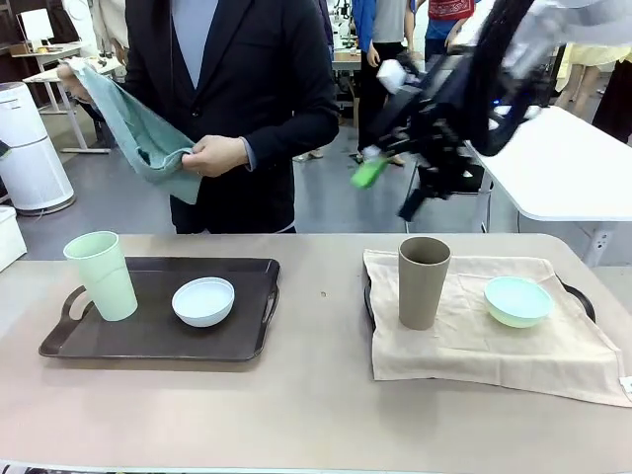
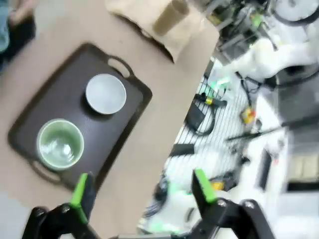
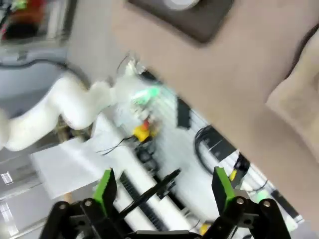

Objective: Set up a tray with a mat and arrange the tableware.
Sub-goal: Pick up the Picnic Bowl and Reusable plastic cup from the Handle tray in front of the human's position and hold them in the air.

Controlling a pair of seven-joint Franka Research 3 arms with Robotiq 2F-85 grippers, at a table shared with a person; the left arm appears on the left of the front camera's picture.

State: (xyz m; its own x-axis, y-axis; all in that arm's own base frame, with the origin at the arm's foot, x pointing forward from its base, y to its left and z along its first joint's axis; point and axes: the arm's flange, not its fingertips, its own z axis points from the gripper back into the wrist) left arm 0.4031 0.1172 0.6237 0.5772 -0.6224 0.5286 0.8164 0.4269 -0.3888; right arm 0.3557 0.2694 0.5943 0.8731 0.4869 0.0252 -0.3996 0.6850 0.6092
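Left wrist view, live: looking down past the left tool (image 2: 139,185), spread wide and empty, onto the pale green cup (image 2: 60,144) at one end of the bare dark tray (image 2: 55,89), far below and ahead of one finger, white bowl (image 2: 105,93) beyond. Standing upright, mouth toward the lens, long axis vertical, so probably wanting a side-on grasp or a rim pinch. Far nearer this arm than the right tool (image 3: 163,181), likewise spread and empty, raised high off the table (image 1: 316,415).
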